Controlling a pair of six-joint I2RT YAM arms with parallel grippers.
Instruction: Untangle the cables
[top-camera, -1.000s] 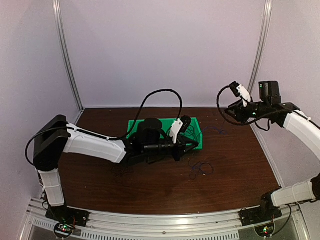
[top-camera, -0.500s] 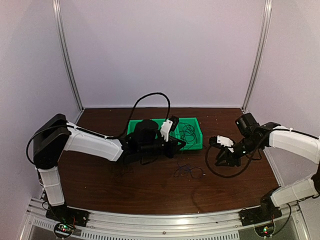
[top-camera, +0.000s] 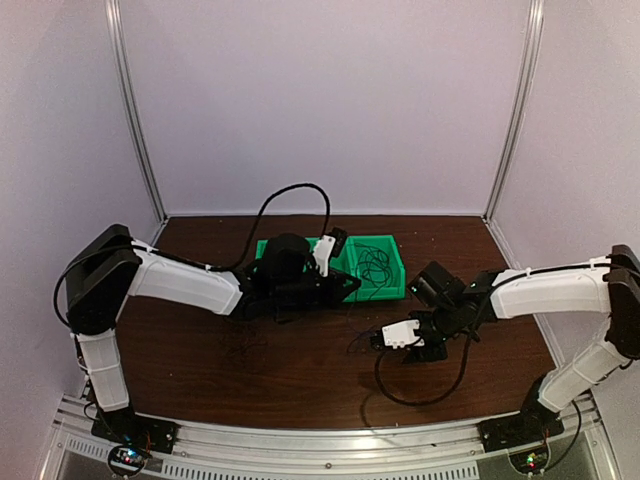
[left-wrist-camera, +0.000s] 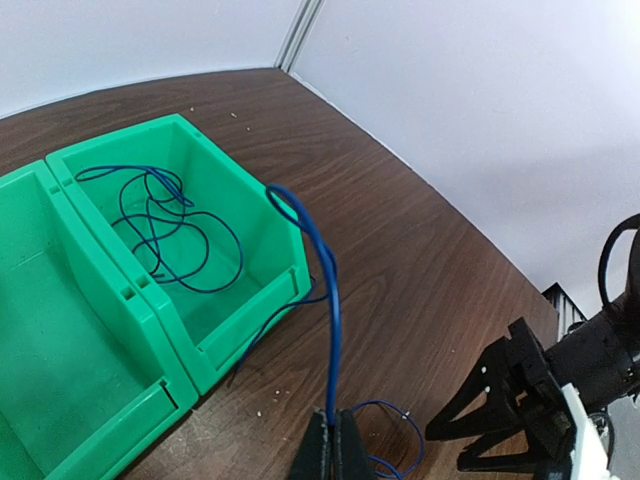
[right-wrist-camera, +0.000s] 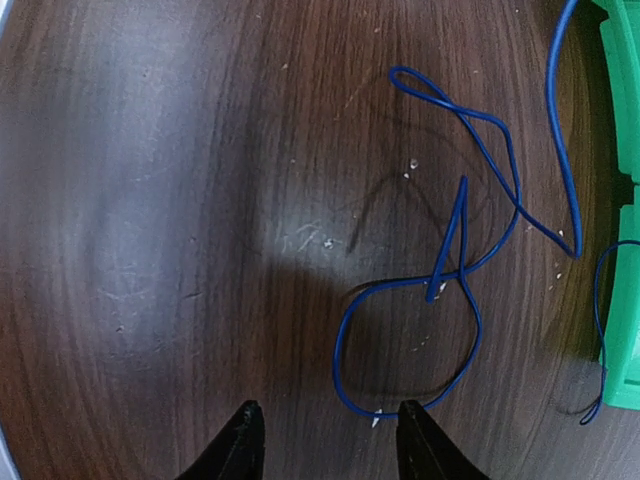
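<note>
My left gripper (left-wrist-camera: 337, 452) is shut on a thin blue cable (left-wrist-camera: 333, 330), which rises from the jaws, arches over and trails to the green bin (left-wrist-camera: 130, 292). More blue cable (left-wrist-camera: 165, 228) lies coiled in the bin's right compartment. Dark thin cables (top-camera: 375, 265) show in the bin from above. My right gripper (right-wrist-camera: 330, 425) hovers open, low over the table, with a loose loop of the blue cable (right-wrist-camera: 405, 335) just ahead of its right finger and nothing between the fingers. From above, the left gripper (top-camera: 352, 286) is at the bin's front and the right gripper (top-camera: 378, 341) is in front of the bin.
The green bin (top-camera: 392, 243) has three compartments and stands at the back middle of the brown table (top-camera: 300, 370). Its front wall (right-wrist-camera: 625, 330) is close on the right of the right wrist view. The right gripper (left-wrist-camera: 452, 450) sits near the left one.
The right arm has swung from the back right down to the table in front of the bin, and its jaws have widened. The left gripper has drawn back leftward with the blue cable.
</note>
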